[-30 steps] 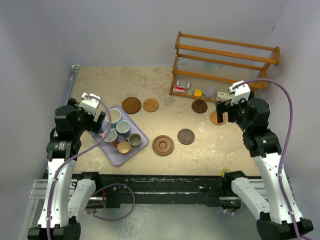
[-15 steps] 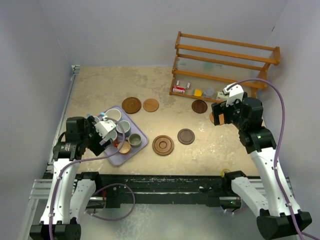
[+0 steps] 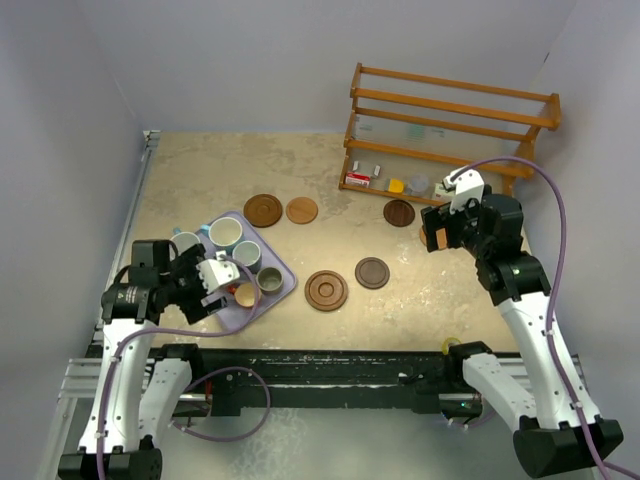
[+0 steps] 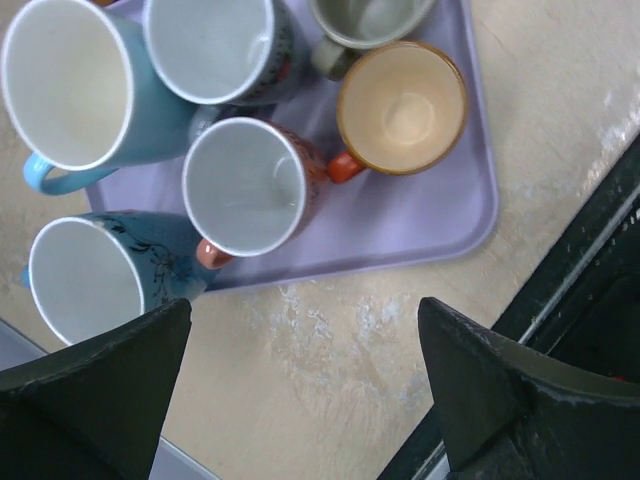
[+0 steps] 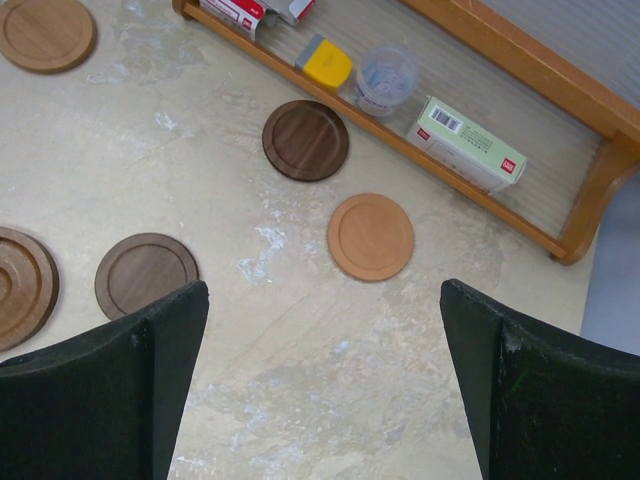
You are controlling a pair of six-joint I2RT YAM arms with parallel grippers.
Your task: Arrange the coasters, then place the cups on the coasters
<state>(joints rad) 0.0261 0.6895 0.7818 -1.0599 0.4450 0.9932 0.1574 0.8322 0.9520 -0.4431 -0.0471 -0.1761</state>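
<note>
Several cups stand crowded on the lavender tray (image 4: pixel 420 215): a copper-orange cup (image 4: pixel 402 105), a pink cup (image 4: pixel 245 185), a grey-green cup (image 4: pixel 370 18) and a large light-blue cup (image 4: pixel 65 85). A patterned blue cup (image 4: pixel 85 280) sits at the tray's edge. My left gripper (image 4: pixel 300 390) hovers open over bare table just off the tray's near edge, empty. Coasters lie scattered: a light coaster (image 5: pixel 371 236), two dark coasters (image 5: pixel 306 140) (image 5: pixel 147 273) and a large grooved coaster (image 3: pixel 327 290). My right gripper (image 5: pixel 320 390) hangs open and empty above the table near the light coaster.
A wooden rack (image 3: pixel 450 125) stands at the back right with a yellow item (image 5: pixel 327 62), a clear cup (image 5: pixel 388 78) and a small box (image 5: pixel 465 142) on its lowest shelf. Two more coasters (image 3: pixel 263 210) (image 3: pixel 302 210) lie behind the tray. The black rail (image 3: pixel 330 365) runs along the near edge.
My left arm has swung back from the tray's far left side to its near corner. The right gripper lowered slightly. Both stayed open.
</note>
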